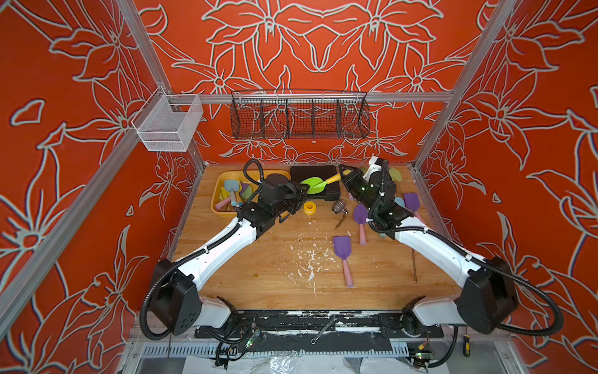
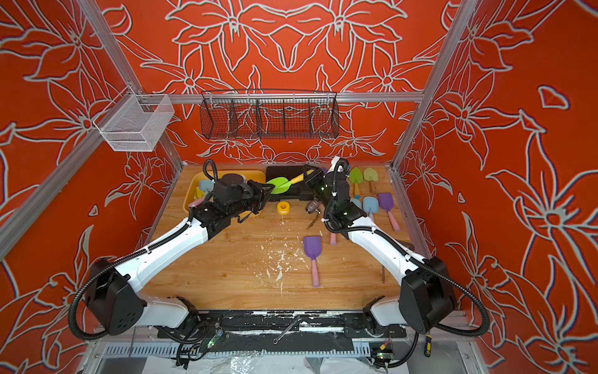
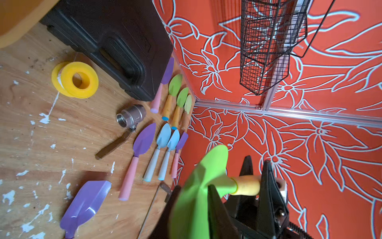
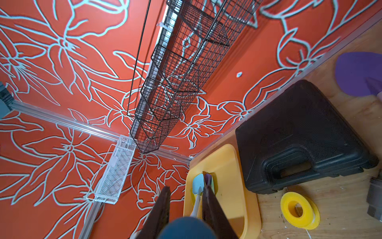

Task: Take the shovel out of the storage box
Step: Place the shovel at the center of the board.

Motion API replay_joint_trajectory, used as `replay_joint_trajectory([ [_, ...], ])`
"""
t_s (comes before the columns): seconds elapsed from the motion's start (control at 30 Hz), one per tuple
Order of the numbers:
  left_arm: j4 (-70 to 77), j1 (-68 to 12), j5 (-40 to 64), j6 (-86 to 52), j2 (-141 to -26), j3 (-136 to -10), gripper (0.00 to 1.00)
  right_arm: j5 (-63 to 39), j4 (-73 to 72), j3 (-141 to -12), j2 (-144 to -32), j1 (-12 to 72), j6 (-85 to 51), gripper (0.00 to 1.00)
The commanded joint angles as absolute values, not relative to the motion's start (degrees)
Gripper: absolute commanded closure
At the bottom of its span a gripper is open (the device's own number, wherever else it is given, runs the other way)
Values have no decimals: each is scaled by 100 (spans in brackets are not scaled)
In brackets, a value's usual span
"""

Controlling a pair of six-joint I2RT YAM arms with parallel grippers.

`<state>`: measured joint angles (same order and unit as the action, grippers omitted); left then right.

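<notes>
Clamped by left end effector (image 1: 304,189) and right end effector (image 1: 342,174) alike, the shovel (image 1: 316,186) should be moved only after one is released.

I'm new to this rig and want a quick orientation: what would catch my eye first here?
A bright green shovel is stretched between both arms over the black tool case at the back: left gripper at its blade, right gripper on its yellow handle. More shovels lie in the yellow storage box at back left, inside loud red flowered walls.
</notes>
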<state>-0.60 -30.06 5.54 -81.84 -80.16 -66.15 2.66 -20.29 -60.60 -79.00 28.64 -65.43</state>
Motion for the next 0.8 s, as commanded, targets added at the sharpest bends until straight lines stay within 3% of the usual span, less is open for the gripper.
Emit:
replay_joint_trajectory([
  [0.0, 242, -3023, 449, -8130, -8025, -6795, 88, 440, -2207, -5968, -7674, 2900, -6663, 100],
  [0.13, 163, -3019, 378, -8051, -7975, -6783, 98, 431, -2185, -5890, -7610, 2894, -6671, 100],
  [0.23, 12, -2998, 336, -7888, -7938, -6837, 100, 308, -2095, -5855, -7515, 2891, -6636, 88],
  [0.33, 37, -2930, 325, -7822, -7884, -6774, 100, 68, -2029, -5810, -7411, 2890, -6647, 64],
  [0.43, 128, -2804, 422, -7717, -7804, -6689, 100, -272, -1734, -5806, -7240, 2879, -6472, 33],
  [0.5, 33, -2668, 509, -7502, -7697, -6680, 100, -544, -936, -5974, -7011, 2874, -5984, 25],
  [0.63, -306, -2128, 1269, -6875, -7498, -6742, 100, -627, 1994, -6836, -6455, 2842, -4200, 14],
  [0.77, -1338, -1568, 2735, -5497, -7633, -7260, 100, -1457, 4379, -7843, -6633, 2769, -1977, 12],
])
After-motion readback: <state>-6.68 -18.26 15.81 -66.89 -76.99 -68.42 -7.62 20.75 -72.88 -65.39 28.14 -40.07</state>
